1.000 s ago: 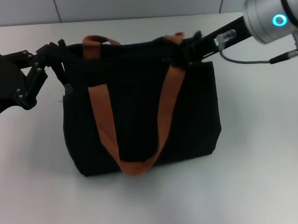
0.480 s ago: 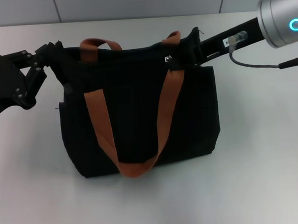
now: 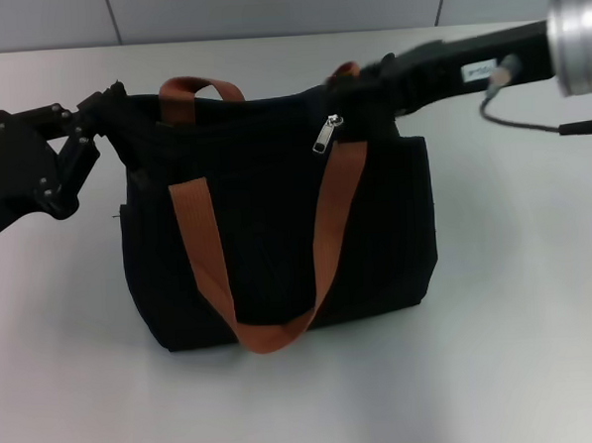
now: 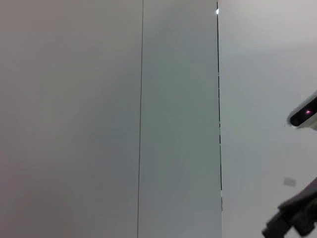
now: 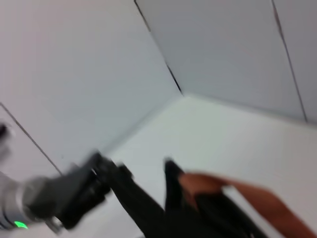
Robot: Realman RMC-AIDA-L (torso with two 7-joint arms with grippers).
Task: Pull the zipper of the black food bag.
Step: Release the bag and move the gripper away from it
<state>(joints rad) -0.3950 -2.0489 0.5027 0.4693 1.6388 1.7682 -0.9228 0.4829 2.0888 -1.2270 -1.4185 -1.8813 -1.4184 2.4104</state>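
Note:
The black food bag (image 3: 277,232) stands upright mid-table, its orange-brown strap handles (image 3: 203,251) draped over the front. The zipper (image 3: 323,136), a small silver pull tab, hangs loose at the bag's top edge beside the right strap. My right gripper (image 3: 373,79) hovers over the bag's top right corner, a little right of the tab and apart from it. My left gripper (image 3: 111,104) is shut on the bag's top left corner. In the blurred right wrist view the bag's edge (image 5: 173,208) and a strap (image 5: 228,196) show.
The bag rests on a white table (image 3: 511,349) with bare surface in front and on both sides. A grey panelled wall (image 3: 265,10) runs behind. The right arm's cable (image 3: 529,125) hangs above the table at right.
The zipper pull has travelled right along the bag's top and now hangs free. My right arm has drawn back to the right and lifted off it. The left arm holds still.

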